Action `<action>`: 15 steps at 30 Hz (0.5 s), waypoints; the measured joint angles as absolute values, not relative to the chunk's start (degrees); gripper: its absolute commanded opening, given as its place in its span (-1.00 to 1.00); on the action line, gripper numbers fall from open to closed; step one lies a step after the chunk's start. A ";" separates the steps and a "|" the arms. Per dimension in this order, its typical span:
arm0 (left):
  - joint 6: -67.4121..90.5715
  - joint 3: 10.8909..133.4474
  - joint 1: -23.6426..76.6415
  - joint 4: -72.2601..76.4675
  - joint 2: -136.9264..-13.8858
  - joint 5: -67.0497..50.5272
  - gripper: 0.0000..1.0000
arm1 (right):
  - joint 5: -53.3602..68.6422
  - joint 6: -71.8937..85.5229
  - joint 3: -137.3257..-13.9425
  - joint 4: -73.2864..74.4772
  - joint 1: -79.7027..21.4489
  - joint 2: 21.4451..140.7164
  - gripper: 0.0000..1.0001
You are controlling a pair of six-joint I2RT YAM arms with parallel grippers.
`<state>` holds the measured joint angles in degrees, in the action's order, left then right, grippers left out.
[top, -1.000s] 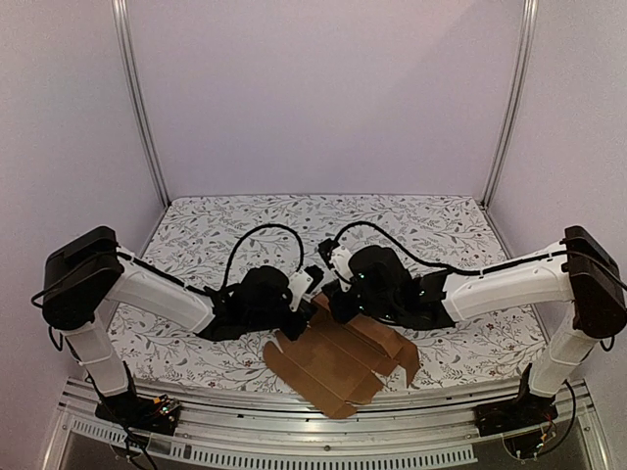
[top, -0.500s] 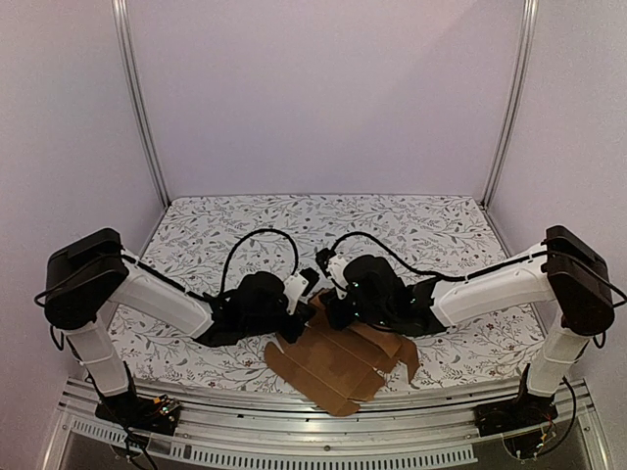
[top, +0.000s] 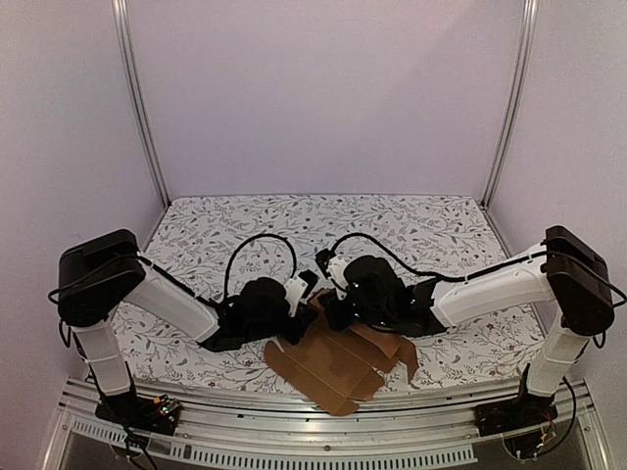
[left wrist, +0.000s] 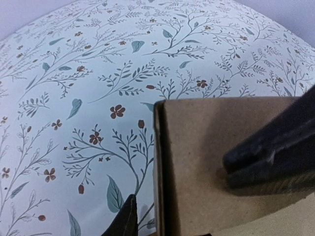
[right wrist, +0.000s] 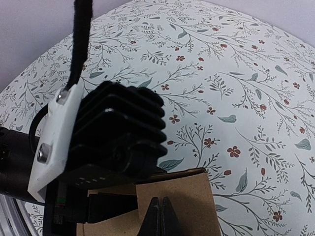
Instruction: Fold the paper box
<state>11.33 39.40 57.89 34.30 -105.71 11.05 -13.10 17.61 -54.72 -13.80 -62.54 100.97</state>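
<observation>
The paper box [top: 338,364] is a flat brown die-cut sheet near the table's front edge, with its far corner folded up. In the left wrist view the raised panel [left wrist: 206,147] stands with its edge between my left gripper's jaws. One left fingertip [left wrist: 125,219] shows apart from that edge and the other is hidden behind the card. My left gripper [top: 300,311] [left wrist: 157,222] is open. My right gripper [top: 329,309] [right wrist: 158,216] is shut, its tips resting on the same panel [right wrist: 187,196]. Its fingers [left wrist: 275,157] show as a dark shape on the card.
The table has a floral cloth [top: 411,230]. The left wrist's black finned housing with white mount [right wrist: 108,132] sits close in front of the right wrist camera. Metal frame posts [top: 137,98] stand at the back corners, and a rail [top: 323,431] runs along the front.
Both grippers have closed in slightly on the box's far corner. The left arm's elbow has shifted right. The sheet's right flap has dropped a little.
</observation>
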 measured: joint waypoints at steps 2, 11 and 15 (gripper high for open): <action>11.44 39.40 57.89 35.29 -105.75 11.20 -0.51 | -12.97 17.74 -54.72 -13.80 -62.54 100.97 -1.00; 12.23 39.35 57.91 41.39 -107.59 10.87 -0.48 | -12.64 17.93 -54.72 -13.80 -62.54 100.97 -1.00; 12.56 39.07 57.91 44.12 -108.81 10.31 -0.52 | -12.25 18.00 -54.68 -13.80 -62.52 100.97 -1.00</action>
